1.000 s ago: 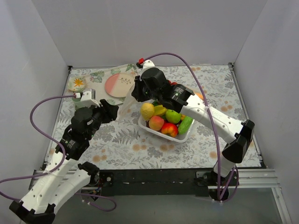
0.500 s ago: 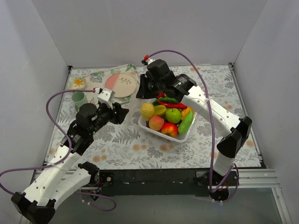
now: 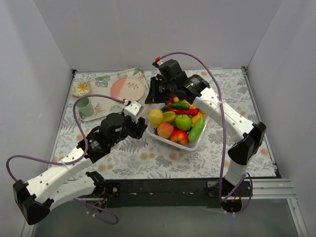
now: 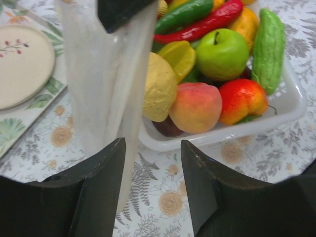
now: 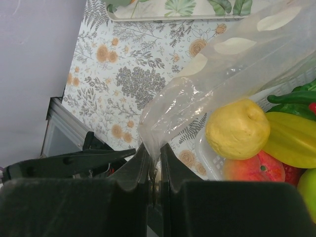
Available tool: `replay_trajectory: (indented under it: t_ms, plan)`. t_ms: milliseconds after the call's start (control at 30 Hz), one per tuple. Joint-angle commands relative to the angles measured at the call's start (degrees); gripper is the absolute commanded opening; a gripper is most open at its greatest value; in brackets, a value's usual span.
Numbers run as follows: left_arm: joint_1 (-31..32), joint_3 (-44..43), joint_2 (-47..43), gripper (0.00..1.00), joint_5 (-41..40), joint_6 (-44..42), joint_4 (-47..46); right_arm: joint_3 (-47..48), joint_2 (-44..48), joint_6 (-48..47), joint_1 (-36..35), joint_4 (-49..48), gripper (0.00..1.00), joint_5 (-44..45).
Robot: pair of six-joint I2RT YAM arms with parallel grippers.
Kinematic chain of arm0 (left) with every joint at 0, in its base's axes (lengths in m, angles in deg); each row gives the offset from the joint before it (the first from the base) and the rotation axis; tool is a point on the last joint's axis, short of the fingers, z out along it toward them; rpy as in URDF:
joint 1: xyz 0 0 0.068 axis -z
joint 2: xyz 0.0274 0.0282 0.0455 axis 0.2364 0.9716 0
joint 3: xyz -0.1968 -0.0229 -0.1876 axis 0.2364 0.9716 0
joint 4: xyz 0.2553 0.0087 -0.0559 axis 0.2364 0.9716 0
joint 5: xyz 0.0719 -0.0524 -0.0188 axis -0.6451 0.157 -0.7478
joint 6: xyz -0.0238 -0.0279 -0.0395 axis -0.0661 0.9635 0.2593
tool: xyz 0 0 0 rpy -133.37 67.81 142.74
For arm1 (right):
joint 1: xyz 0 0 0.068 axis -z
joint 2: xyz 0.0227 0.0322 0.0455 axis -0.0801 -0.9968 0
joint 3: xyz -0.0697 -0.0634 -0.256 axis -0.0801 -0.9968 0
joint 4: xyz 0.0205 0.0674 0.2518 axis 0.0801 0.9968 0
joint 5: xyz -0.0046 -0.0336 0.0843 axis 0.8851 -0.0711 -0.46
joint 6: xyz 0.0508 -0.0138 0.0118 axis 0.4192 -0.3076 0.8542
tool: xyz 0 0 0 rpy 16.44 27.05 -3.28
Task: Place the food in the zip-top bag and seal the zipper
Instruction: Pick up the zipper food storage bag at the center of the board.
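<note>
Two tools are now set close at the zip-top bag (image 4: 106, 74). The right tool (image 5: 154, 148) is clamped narrow on an edge of the bag. The bag is held up off the desk (image 3: 148, 158) near its middle and hangs just beside the left rim of the white tray (image 4: 291, 98).

Over the last second the left tool (image 4: 152, 148) has been moved a short way to the right. It is now set wide and empty, with the lower part of the hanging film lying partly in the gap between its fingers. In the same time the right tool has been shifted only slightly.

The food (image 3: 178, 121) is all heaped in the tray, and none is seen inside the bag. The zipper cannot be picked out in the clear film, so the pinched edge may be the mouth, but that is not certain.

The change is judged to mean that a second grip is being prepared so that the mouth can be spread. Loading has not been begun, and sealing is far off.
</note>
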Motion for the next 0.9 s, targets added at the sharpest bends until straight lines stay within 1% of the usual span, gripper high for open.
replay_trajectory:
  t_ms: [0,33,100,233,367,433,467,533,600,667,700,833,867]
  plan:
    - [0.2,-0.3,-1.4,0.48,-10.7,-1.4,-2.2,1.9,0.7,0.6,0.2,0.2,0.01,-1.3]
    - [0.2,0.0,-1.4,0.47,-12.7,-1.6,-2.6,1.6,0.9,0.7,0.2,0.2,0.01,-1.3]
    - [0.2,0.1,-1.1,0.45,-13.4,-2.1,-3.5,0.7,1.4,0.7,0.3,0.0,0.01,-1.5]
    - [0.2,-0.3,0.4,0.35,-13.6,-1.9,-4.3,-0.8,2.3,0.7,0.2,-0.7,0.01,-1.4]
    - [0.2,-0.5,0.3,0.29,-13.2,-1.4,-5.1,-1.6,2.8,0.6,0.2,-0.7,0.01,-0.8]
    - [0.2,-0.7,0.6,0.24,-14.3,-1.4,-5.2,-1.9,3.0,0.7,0.2,-0.8,0.01,-0.9]
    - [0.2,-0.7,0.9,0.17,-15.1,-1.6,-5.2,-2.3,3.3,0.6,0.2,-0.9,0.01,-0.9]
    - [0.2,-0.8,1.2,0.13,-16.3,-1.6,-5.1,-2.8,3.5,0.4,0.2,-1.2,0.01,-0.9]
    - [0.2,-0.9,1.0,0.15,-16.1,-1.7,-5.0,-3.0,3.8,0.2,0.2,-1.2,0.01,-0.5]
    - [0.3,-1.6,0.4,0.29,-15.0,-1.4,-4.4,-3.0,3.8,0.0,0.2,-0.9,0.01,0.0]
    - [0.3,-1.7,0.2,0.33,-14.7,-1.2,-4.1,-3.2,3.9,-0.1,0.2,-0.9,0.01,0.2]
    - [0.2,-2.1,-0.5,0.44,-15.8,-1.4,-3.1,-3.8,4.1,-0.1,0.2,-1.2,0.01,0.1]
    - [0.3,-2.6,-0.5,0.44,-15.2,-1.4,-2.9,-3.8,4.2,-0.1,0.2,-1.3,0.01,0.1]
